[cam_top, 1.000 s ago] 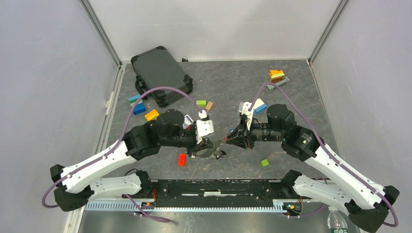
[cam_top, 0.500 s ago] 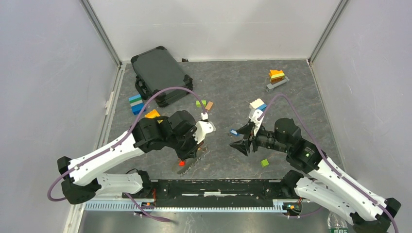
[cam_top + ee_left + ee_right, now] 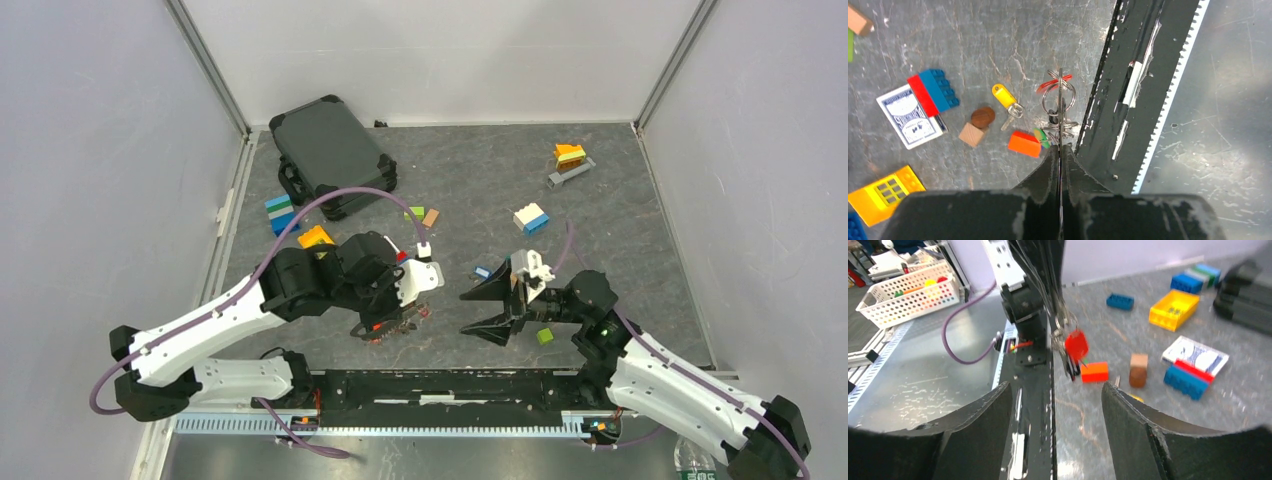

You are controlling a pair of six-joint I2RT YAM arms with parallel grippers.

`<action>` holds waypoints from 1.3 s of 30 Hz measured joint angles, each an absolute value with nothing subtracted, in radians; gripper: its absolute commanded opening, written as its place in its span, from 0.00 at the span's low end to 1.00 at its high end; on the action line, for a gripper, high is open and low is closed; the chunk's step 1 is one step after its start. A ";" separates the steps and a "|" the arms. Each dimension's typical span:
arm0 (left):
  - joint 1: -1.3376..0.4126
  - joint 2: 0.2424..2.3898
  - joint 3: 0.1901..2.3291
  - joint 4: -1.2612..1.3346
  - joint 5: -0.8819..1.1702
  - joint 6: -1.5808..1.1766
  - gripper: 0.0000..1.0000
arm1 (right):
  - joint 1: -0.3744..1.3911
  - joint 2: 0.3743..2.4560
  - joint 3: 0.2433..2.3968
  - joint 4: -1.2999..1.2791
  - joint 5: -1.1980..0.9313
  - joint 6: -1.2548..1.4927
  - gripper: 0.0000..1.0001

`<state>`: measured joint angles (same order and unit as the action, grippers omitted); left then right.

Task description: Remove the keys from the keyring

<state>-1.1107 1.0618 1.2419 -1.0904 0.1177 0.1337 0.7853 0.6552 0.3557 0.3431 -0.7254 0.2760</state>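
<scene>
Grey keyring (image 3: 1060, 102) clamped in left hand (image 3: 1060, 149), keys (image 3: 1052, 86) dangling off it, right hand (image 3: 465, 313) wide, nearby

Open: bare table (image 3: 470, 180) stretching wide at the far centre | Blocked: orange brick (image 3: 1024, 143) and black rail (image 3: 1128, 100) crowding the keyring (image 3: 1060, 82)

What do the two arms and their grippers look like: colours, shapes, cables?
The left arm and right arm have white shells, black joints and a purple cable each. The left gripper and right gripper are black, with two tapering wedge-shaped fingers. A green light glows on the right arm.
</scene>
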 measured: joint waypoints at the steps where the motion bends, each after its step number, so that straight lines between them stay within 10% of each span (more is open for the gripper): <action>1: -1.113 1.064 1.243 -1.085 0.121 0.150 0.02 | 0.785 0.651 0.341 0.403 -0.735 0.285 0.68; 32: -1.185 1.159 1.283 -1.047 0.151 0.275 0.02 | 0.969 0.899 0.518 0.413 -0.619 0.094 0.00; 39: -1.185 1.158 1.283 -1.035 0.128 0.274 0.02 | 0.980 0.880 0.552 0.319 -0.554 0.076 0.00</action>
